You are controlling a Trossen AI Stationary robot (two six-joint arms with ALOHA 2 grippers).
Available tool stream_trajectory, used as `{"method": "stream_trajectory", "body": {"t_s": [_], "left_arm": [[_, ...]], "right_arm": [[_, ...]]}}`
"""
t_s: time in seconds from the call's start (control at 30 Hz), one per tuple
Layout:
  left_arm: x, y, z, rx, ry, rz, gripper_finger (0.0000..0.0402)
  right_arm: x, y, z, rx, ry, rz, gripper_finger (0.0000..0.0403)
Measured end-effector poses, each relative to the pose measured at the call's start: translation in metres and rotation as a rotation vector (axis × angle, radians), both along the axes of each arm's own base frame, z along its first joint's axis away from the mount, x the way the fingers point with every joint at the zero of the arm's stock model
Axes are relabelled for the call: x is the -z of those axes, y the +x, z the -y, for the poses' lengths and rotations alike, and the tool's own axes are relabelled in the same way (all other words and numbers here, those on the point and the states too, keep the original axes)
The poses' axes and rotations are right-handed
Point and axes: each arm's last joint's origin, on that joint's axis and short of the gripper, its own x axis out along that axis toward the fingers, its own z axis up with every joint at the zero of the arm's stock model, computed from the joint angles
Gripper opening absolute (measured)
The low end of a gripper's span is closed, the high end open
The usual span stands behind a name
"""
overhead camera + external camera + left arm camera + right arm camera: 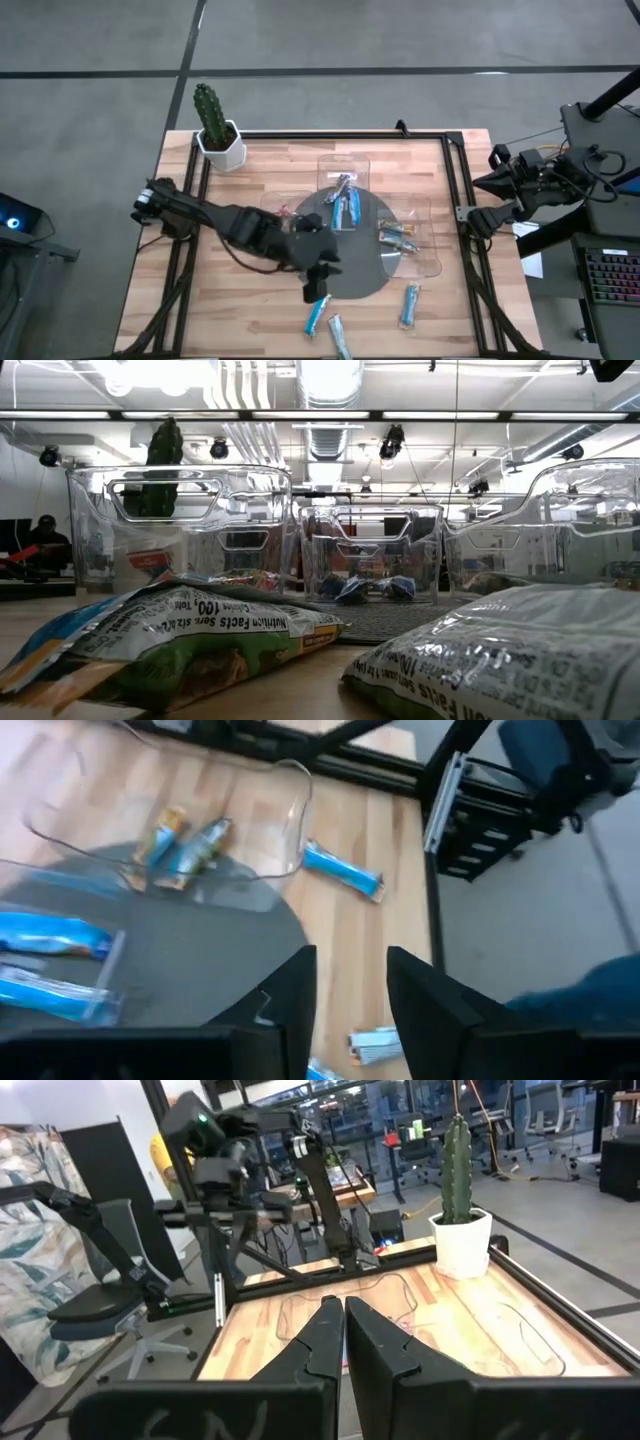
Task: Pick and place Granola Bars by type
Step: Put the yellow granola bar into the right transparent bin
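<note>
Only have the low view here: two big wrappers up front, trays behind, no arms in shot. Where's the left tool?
Observer: The left tool hangs over the near edge of the grey mat, beside a blue bar lying on the wood.
Operator: Holding anything?
Observer: No. In the left wrist view its fingers stand apart, with wood and part of a bar lying on it showing between them.
Operator: Right arm?
Observer: It is parked off the right side of the table, with the right tool shut and empty.
</note>
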Motion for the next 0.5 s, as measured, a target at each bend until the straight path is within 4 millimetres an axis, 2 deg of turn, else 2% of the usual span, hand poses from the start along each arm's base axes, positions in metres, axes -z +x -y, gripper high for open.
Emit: {"method": "stream_trajectory", "body": {"t_s": [0.07, 0.23, 0.5], "left_arm": [[-0.003, -0.005, 0.004, -0.024, 0.048, 0.024, 0.0088], [-0.017, -0.015, 0.006, -0.015, 0.149, 0.102, 0.0011], [-0.034, -0.039, -0.006, -0.007, 0.199, 0.206, 0.0000]], "right_arm": [[-0.001, 0.003, -0.001, -0.001, -0.005, -0.012, 0.0008], [-0.006, 0.022, -0.008, -0.018, -0.050, -0.052, 0.0008], [-0.024, 0.064, -0.026, -0.084, -0.089, -0.017, 0.0008]]}}
